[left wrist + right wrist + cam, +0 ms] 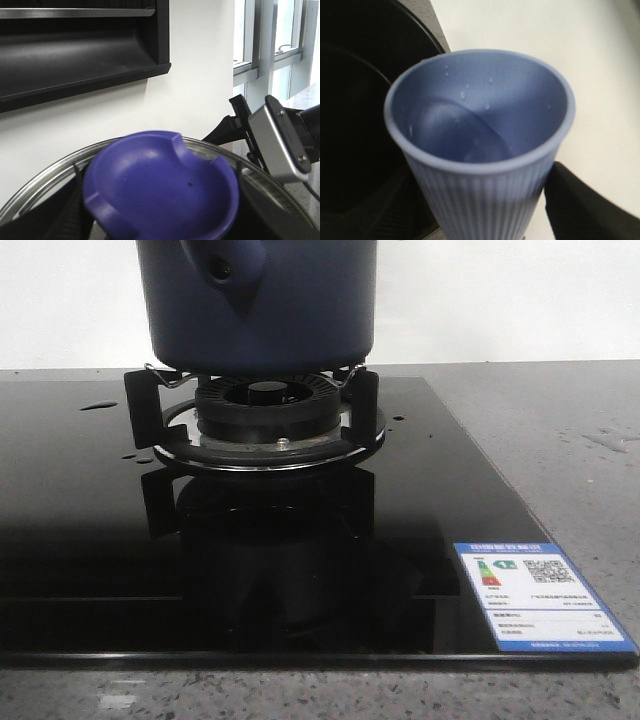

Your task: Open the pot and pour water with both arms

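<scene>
Sitting pot [262, 315] on burner [265, 410], tilted cup [480, 145]

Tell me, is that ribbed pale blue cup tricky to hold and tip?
Probably manageable: the cup has ribbed sides, which should help grip. Droplets cling inside and a little water seems to sit at the bottom, so it is likely light. It looks thin-walled, so a hard squeeze might flex it.

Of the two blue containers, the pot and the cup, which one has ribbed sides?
The pale blue cup has ribbed sides; the dark navy pot on the burner has smooth, straight ones.
</scene>
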Available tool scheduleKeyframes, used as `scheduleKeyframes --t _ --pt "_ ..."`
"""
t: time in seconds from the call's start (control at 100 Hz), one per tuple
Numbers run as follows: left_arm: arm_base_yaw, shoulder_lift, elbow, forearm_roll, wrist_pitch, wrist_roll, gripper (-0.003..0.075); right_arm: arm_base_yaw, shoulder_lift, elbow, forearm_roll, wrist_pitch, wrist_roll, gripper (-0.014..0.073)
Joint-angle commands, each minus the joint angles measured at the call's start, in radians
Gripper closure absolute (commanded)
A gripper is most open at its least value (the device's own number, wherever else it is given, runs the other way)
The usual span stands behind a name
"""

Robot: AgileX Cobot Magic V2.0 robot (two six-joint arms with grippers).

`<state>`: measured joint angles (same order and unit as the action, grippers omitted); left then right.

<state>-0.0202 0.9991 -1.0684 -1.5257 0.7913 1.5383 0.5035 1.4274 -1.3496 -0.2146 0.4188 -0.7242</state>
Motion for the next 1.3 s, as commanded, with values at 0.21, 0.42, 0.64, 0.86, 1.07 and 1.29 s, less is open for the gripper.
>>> scheduleKeyframes --t 0.21,0.42,0.64,0.86,1.07,1.29 --pt "-0.001 -0.019 -0.033 -0.092 -0.012 -0.01 0.0425 0.005 -0.009 -0.044 -0.186 -0.214 -0.012 0.0388" --pt "-0.001 -0.019 -0.033 -0.092 -0.012 -0.01 0.0425 0.005 0.013 -0.044 -0.295 -0.247 -0.012 0.0388" --pt "-0.001 -0.019 -0.033 -0.092 -0.012 -0.01 0.0425 0.005 0.038 -0.044 -0.415 -0.292 -0.012 0.0388" --pt "-0.001 -0.019 -0.033 -0.092 -0.003 -0.01 0.0425 0.005 0.042 -0.044 -0.478 -0.361 -0.012 0.0388" --pt "-0.001 -0.019 -0.033 -0.092 0.009 -0.01 0.0425 0.005 0.042 -0.044 -0.479 -0.362 -0.012 0.0388" --pt "-0.001 -0.019 -0.033 -0.092 0.013 -0.01 0.0425 0.005 0.042 -0.044 -0.479 -0.34 -0.012 0.0388"
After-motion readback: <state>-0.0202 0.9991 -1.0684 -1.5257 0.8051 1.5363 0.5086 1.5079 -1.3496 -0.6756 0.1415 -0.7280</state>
